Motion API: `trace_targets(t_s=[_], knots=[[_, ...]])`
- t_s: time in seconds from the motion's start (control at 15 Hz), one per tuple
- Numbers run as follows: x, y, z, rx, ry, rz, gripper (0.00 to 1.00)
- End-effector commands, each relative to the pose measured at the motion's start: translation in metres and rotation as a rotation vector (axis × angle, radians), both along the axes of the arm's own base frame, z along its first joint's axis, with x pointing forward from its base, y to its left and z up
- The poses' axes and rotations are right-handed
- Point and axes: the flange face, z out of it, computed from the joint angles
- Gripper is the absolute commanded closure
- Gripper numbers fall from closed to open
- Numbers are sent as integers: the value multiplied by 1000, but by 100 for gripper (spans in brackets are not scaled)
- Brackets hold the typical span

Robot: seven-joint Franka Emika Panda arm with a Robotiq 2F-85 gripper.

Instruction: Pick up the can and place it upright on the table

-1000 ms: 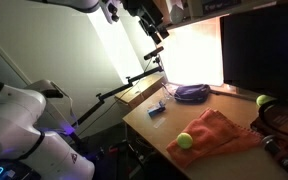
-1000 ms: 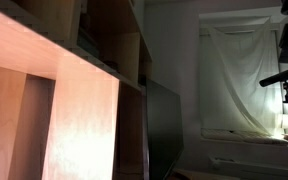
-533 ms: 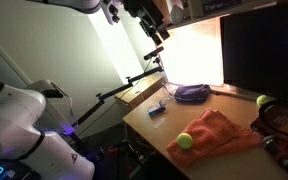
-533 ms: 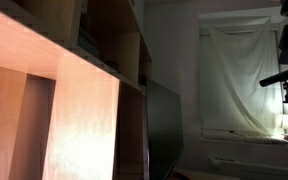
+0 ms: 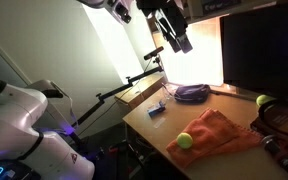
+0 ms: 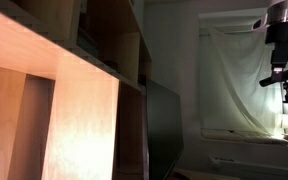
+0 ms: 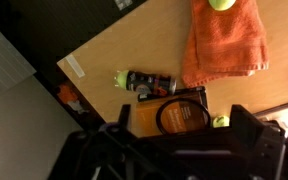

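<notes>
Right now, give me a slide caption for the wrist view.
Gripper hovers above a can lying sideways beside an orange cloth.

Tall wooden shelves (image 6: 84,110) fill the left side, near the camera, their upper compartments in shadow. A dark flat panel (image 6: 162,130) stands just right of them. Far behind on the right, a pale curtain (image 6: 229,90) hangs, brightly backlit. At the top right, the robot arm (image 6: 282,14) reaches down; its gripper (image 6: 277,68) shows as a dark silhouette against the curtain, the jaws too dim to read.
</notes>
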Motion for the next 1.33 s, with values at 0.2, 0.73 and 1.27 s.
trace_targets(t_s=[0.2,0.73,1.27], knots=[[6,-78,-22,98,-16,-81,0],[4,-88,-35,92,23,-108,0],[10,-81,-50,337,22,-157,0]])
